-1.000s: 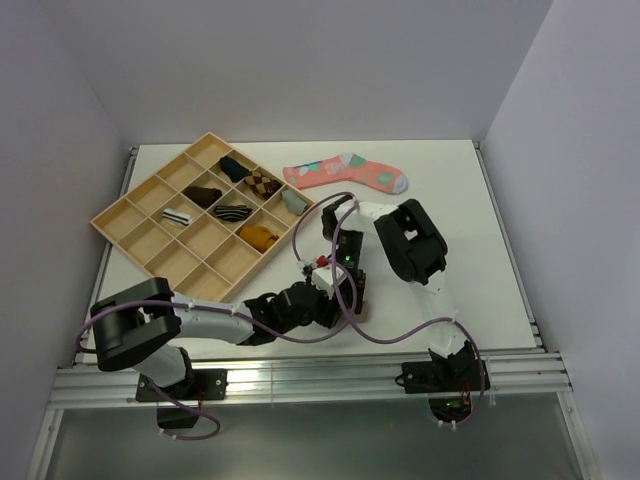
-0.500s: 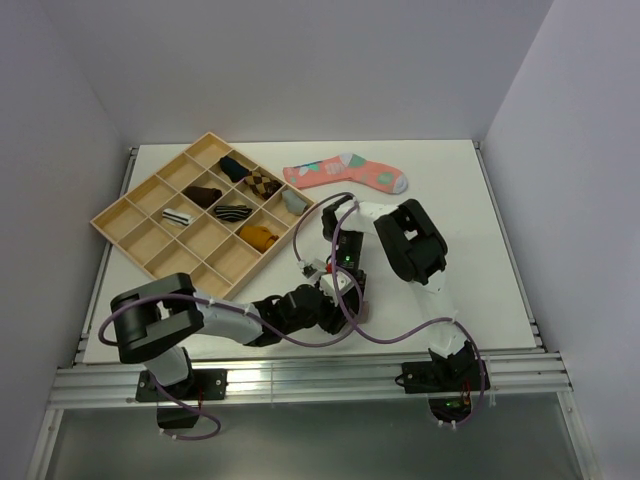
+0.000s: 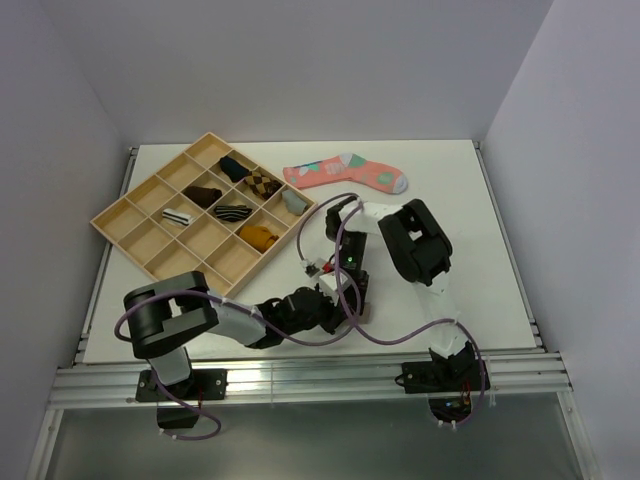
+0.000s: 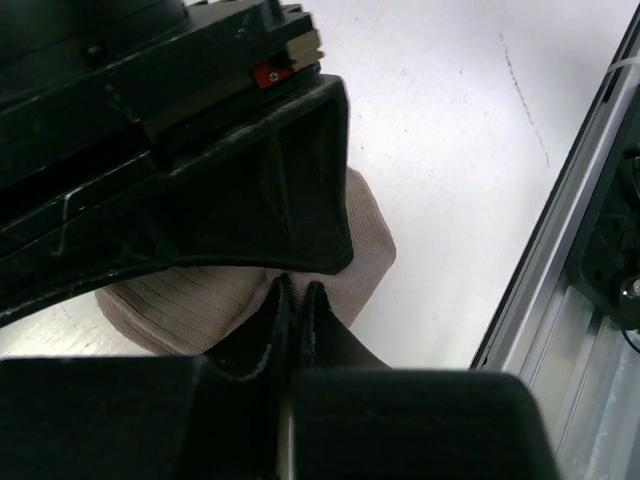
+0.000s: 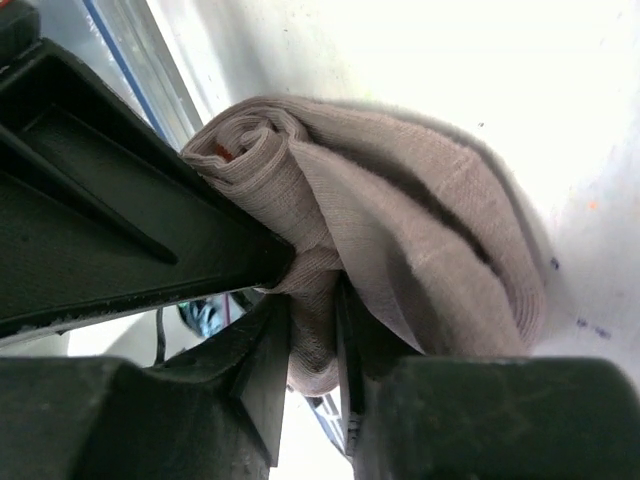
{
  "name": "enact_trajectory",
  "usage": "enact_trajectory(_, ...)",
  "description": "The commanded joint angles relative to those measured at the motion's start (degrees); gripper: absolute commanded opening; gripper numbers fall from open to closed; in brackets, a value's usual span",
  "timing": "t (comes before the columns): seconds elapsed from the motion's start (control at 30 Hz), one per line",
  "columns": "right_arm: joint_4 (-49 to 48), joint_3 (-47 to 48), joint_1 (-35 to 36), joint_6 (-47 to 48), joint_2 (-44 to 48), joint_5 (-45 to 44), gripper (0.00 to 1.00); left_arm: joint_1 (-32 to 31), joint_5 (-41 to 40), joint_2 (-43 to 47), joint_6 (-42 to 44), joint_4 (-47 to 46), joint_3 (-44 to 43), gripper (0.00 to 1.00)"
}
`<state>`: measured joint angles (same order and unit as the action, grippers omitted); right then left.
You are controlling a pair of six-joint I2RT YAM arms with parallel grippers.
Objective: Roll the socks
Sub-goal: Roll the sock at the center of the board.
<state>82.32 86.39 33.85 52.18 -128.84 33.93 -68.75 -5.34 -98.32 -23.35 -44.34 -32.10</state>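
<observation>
A taupe-brown sock (image 5: 420,220) lies rolled into a bundle on the white table near the front edge, with a bit of red showing in the roll's core. My right gripper (image 5: 312,300) pinches a fold of it between its fingers. My left gripper (image 4: 295,290) is shut, its tips pressed against the ribbed side of the sock (image 4: 190,310), right under the right gripper's black finger (image 4: 250,200). In the top view the left gripper (image 3: 333,303) and the right gripper (image 3: 347,288) meet over the bundle and hide nearly all of it.
A wooden divided tray (image 3: 150,240) with several rolled socks sits at the back left. A coral-pink sock (image 3: 345,172) lies flat behind the arms. A metal rail (image 3: 300,375) runs along the near edge, close to the bundle. Purple cables (image 3: 400,335) loop beside the grippers.
My left arm has swung in toward the bundle and its jaws have closed. The right gripper has stayed on the sock, its jaws a little wider.
</observation>
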Motion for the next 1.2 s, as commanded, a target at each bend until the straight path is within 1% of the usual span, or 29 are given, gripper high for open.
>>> enact_trajectory(0.0,-15.2,-2.8,-0.2,-0.6,3.1,-3.2,0.29,-0.3,2.5,-2.7,-3.8,0.2,1.8,0.00)
enact_trajectory(0.03,-16.7,-3.4,-0.4,-0.9,4.1,-3.0,0.35,-0.3,2.8,-3.1,-4.9,0.0,1.9,0.00)
enact_trajectory(0.1,-18.4,-4.8,-1.1,-2.3,7.3,-2.5,0.40,-0.3,3.6,-4.2,-6.1,-1.3,2.9,0.00)
enact_trajectory(0.17,-19.7,-6.0,-2.5,-3.1,10.7,-1.3,0.42,-0.2,3.8,-4.8,-8.4,-2.9,4.7,0.00)
enact_trajectory(0.3,-21.5,-7.7,-6.3,-3.8,17.1,2.5,0.44,1.1,4.8,-6.2,-12.4,-7.7,8.2,0.00)
enact_trajectory(0.33,-22.8,-8.5,-7.2,-3.8,18.8,3.6,0.44,1.7,4.8,-6.4,-14.2,-10.4,9.0,0.00)
enact_trajectory(0.43,-26.6,-12.3,-10.3,-4.1,27.6,4.3,0.45,2.6,5.9,-7.8,-17.1,-12.9,10.9,0.00)
enact_trajectory(0.5,-28.6,-16.0,-12.0,-3.8,31.4,4.0,0.45,2.7,6.8,-9.4,-19.2,-13.4,11.3,0.00)
enact_trajectory(0.6,-32.5,-21.7,-13.1,-2.8,39.5,3.2,0.46,3.4,8.7,-11.4,-21.7,-13.9,10.9,0.00)
enact_trajectory(0.7,-34.9,-27.3,-13.0,-0.8,47.3,3.3,0.48,4.8,12.5,-13.9,-26.8,-15.3,10.9,0.00)
enact_trajectory(0.73,-35.5,-29.6,-13.0,0.7,50.7,3.3,0.48,5.6,15.1,-14.5,-27.7,-15.9,10.9,0.00)
enact_trajectory(0.83,-36.8,-33.5,-13.0,2.9,55.7,4.0,0.49,7.8,18.7,-16.1,-31.5,-16.7,10.9,0.00)
enact_trajectory(0.87,-38.0,-36.0,-12.9,4.3,58.8,4.1,0.50,8.5,20.7,-16.3,-32.4,-17.3,11.3,0.00)
enact_trajectory(0.93,-39.2,-39.2,-12.5,6.0,62.8,3.9,0.51,10.1,23.0,-16.2,-34.5,-14.5,10.1,0.00)
enact_trajectory(1.07,-41.7,-43.5,-8.3,6.3,67.1,2.1,0.52,12.1,28.3,-16.3,-37.5,-9.5,7.9,0.00)
enact_trajectory(1.17,-43.7,-46.8,-5.6,6.0,68.7,1.0,0.53,13.6,31.0,-16.9,-40.4,-8.8,6.8,0.00)
